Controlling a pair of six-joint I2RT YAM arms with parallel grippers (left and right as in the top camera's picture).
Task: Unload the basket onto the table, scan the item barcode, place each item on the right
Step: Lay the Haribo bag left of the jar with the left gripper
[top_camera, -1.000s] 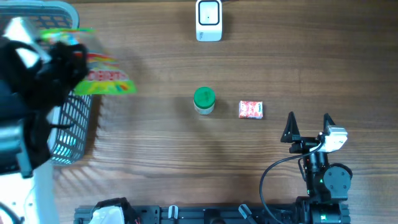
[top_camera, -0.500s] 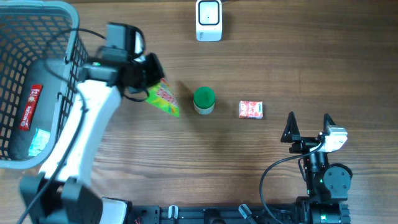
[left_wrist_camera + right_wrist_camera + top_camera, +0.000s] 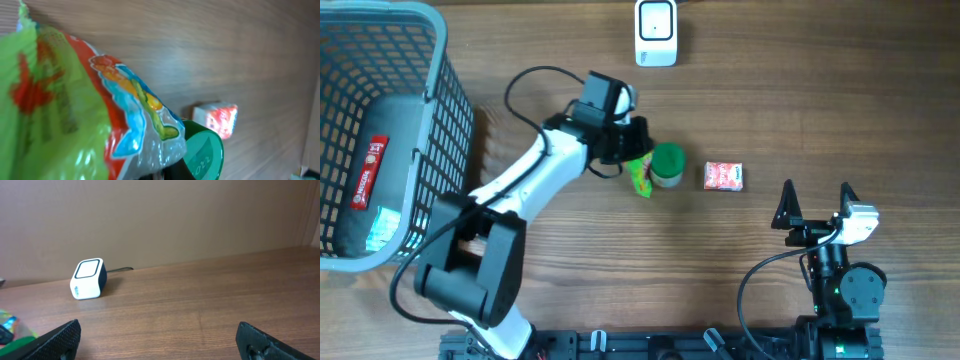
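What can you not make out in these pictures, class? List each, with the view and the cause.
- Barcode on the snack packet: shown in no view; left wrist view is blurred and cropped.
- Green-lidded jar: left wrist, packet covers part, bottom edge cuts it.
- Red pack in the basket: overhead, print too small.

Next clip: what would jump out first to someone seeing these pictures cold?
The left gripper, stretched to mid-table, is shut on a bright green snack packet that fills the left half of its wrist view and hangs close beside a green-lidded jar. The white scanner sits at the table's far edge, and a grey basket takes up the left side. The right gripper rests open near the front, holding nothing.
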